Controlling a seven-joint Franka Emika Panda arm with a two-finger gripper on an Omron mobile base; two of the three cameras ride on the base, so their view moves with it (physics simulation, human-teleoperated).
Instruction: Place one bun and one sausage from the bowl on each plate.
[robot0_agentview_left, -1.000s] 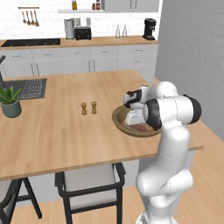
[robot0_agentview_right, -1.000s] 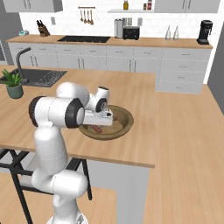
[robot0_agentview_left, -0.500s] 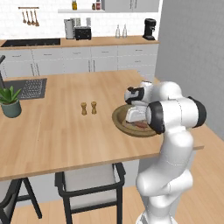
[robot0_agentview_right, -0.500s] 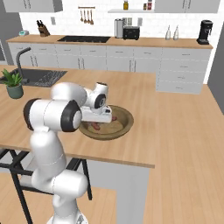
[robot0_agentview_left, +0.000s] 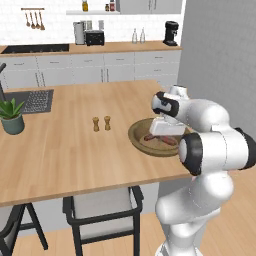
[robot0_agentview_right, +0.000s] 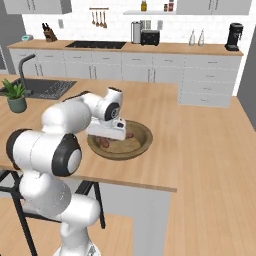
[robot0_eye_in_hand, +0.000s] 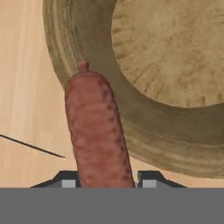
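My fingers (robot0_eye_in_hand: 106, 183) pinching a sausage (robot0_eye_in_hand: 98, 131) at lower centre of the hand view, dark wooden bowl (robot0_eye_in_hand: 78, 48) beneath, pale counter (robot0_eye_in_hand: 26, 109) at left.

We see the white arm bent low over the wooden counter (robot0_agentview_right: 150, 107), its hand above the dark-brown bowl (robot0_agentview_right: 142, 145) near the counter's near edge. A reddish sausage (robot0_agentview_right: 129, 135) peeks out beside the hand. A potted plant (robot0_agentview_right: 16, 97) stands far left, by the sink (robot0_agentview_right: 47, 87). The jaws are closed on a sausage.
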